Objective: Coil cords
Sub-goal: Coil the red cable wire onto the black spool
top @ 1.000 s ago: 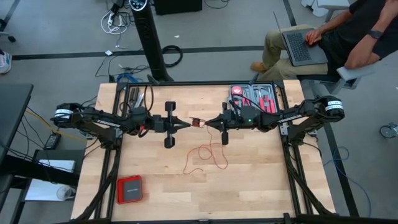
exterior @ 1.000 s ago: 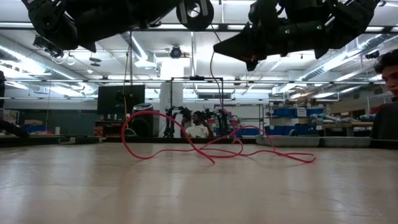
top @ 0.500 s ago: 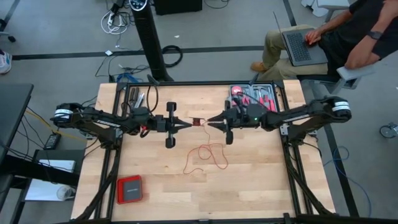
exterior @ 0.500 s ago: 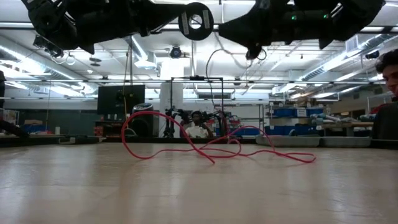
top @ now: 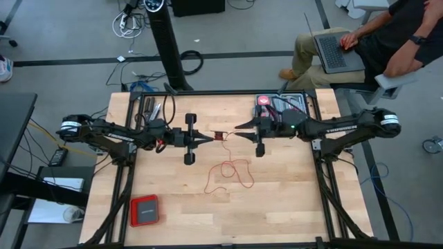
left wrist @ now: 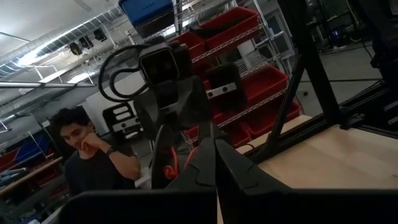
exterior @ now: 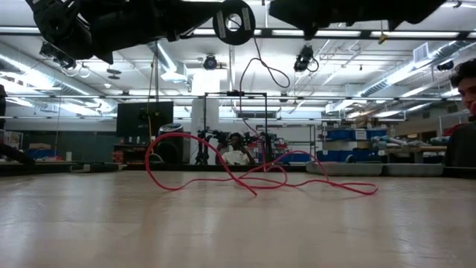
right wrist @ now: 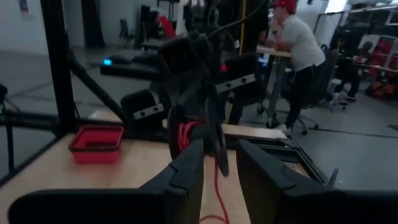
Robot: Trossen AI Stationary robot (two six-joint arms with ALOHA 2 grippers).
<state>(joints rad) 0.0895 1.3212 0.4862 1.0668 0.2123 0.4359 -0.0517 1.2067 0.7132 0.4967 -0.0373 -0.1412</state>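
The thin red cord is partly wound into a small coil (top: 219, 136) that is held in the air over the table's middle. Its free length (right wrist: 217, 180) drops from the coil to loose loops (top: 232, 173) lying on the wood, which the low view shows too (exterior: 253, 176). My left gripper (top: 210, 137) is shut at the coil and reaches in level from the left. My right gripper (top: 238, 130) faces it from the right, higher up and a short gap away. It is open (right wrist: 217, 154) with nothing between its fingers. My left gripper has the small red coil (right wrist: 185, 135) at its shut fingertips (right wrist: 209, 127), coming level from the table's left. The coil is lifted clear of the table. The cord's free length hangs slack from it down to the loops on the wood.
A grey tool tray (top: 284, 105) stands at the back right, under my right arm. More tools (top: 152, 108) lie at the back left, and a flat red box (top: 144, 209) at the near left. A seated person with a laptop (top: 346, 43) is beyond the far right corner.
My right gripper has opened and let go of the cord, then risen and drawn back toward the table's right edge. The coil stays at my left gripper's tips and the loops on the table have kept their place.
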